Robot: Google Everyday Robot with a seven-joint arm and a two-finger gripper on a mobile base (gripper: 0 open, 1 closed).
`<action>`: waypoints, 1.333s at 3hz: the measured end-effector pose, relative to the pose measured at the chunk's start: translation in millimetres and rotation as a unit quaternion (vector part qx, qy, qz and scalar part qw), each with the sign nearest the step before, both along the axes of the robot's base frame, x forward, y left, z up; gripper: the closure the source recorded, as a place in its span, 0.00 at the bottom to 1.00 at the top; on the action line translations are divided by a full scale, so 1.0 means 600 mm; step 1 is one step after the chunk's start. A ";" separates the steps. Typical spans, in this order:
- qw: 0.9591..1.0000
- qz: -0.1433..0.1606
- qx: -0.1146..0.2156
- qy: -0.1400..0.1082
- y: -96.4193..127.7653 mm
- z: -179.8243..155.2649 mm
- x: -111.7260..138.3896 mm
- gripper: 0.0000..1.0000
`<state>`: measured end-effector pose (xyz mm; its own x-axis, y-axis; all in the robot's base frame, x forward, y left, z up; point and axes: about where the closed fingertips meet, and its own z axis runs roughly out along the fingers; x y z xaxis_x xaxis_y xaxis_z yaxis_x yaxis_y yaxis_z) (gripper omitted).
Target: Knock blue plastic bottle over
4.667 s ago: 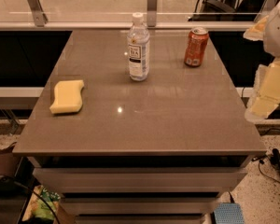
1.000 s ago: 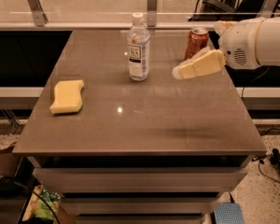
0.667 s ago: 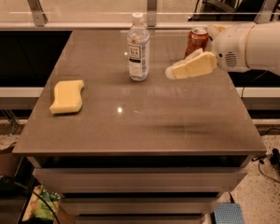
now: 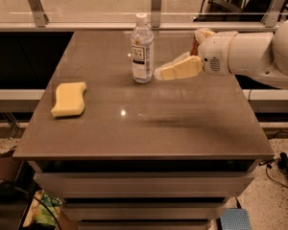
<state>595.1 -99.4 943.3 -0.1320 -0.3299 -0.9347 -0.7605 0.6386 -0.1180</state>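
The blue plastic bottle (image 4: pixel 142 50) stands upright near the back middle of the brown table (image 4: pixel 134 128). It is clear with a white cap and a white label with dark print. My gripper (image 4: pixel 169 72) reaches in from the right on a white arm (image 4: pixel 259 56). Its cream fingers point left, and the tip is just right of the bottle's lower half, almost touching it. The gripper holds nothing.
A yellow sponge (image 4: pixel 69 98) lies on the left side of the table. The orange-red soda can (image 4: pixel 196 46) is mostly hidden behind my wrist at the back right. A glass railing with metal posts (image 4: pixel 156 4) runs behind the table.
My arm has swung in from the right and the gripper has moved left toward the bottle, now almost at its side. The bottle still stands upright.
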 end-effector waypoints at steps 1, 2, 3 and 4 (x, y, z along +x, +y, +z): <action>1.000 0.003 0.025 -0.006 0.028 -0.016 0.026 0.00; 0.999 -0.001 0.050 -0.011 0.050 -0.032 0.050 0.00; 0.997 -0.012 0.078 -0.018 0.066 -0.047 0.073 0.00; 0.995 -0.015 0.097 -0.017 0.084 -0.063 0.091 0.00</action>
<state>649.8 -49.1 905.5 -0.1053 -0.1402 -0.9845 -0.7388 0.6737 -0.0170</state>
